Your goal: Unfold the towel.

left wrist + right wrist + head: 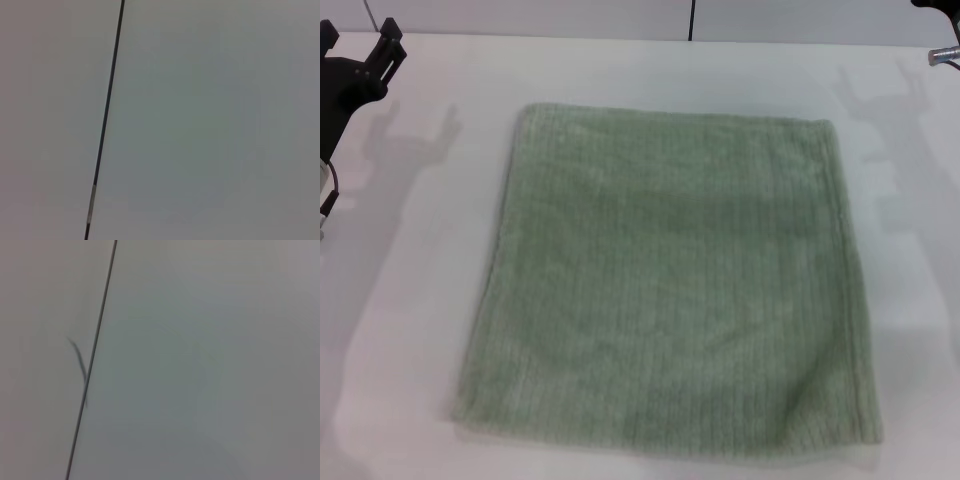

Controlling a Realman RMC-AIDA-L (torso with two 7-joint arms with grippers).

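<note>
The left pincer (360,45) stood raised at the far left of the table (410,250), its dark fingers pointing up with a gap between them, so it looked apart and held nothing. The right pincer (940,35) showed only as a dark scrap and a bit of metal at the far right corner; whether it was apart or together I could not tell. Both were well clear of the towel (670,290), each off to its own side and beyond the far edge.

The towel lay flat in the middle of the table, nearly square, a little wider toward the near edge, with no marked long axis. From the left pincer it lay inward and nearer the robot; from the right pincer, the mirror of that. The far left corner looked closest to the left pincer, the far right corner to the right, so neither arm seemed much better placed.

It looked like one smooth layer, yet I could not make out whether a fold remained underneath; the hems gave no sure sign. The near edge ran close to the bottom of the head view. Both wrist views showed only a pale surface crossed by a dark line, no towel and no fingers.
</note>
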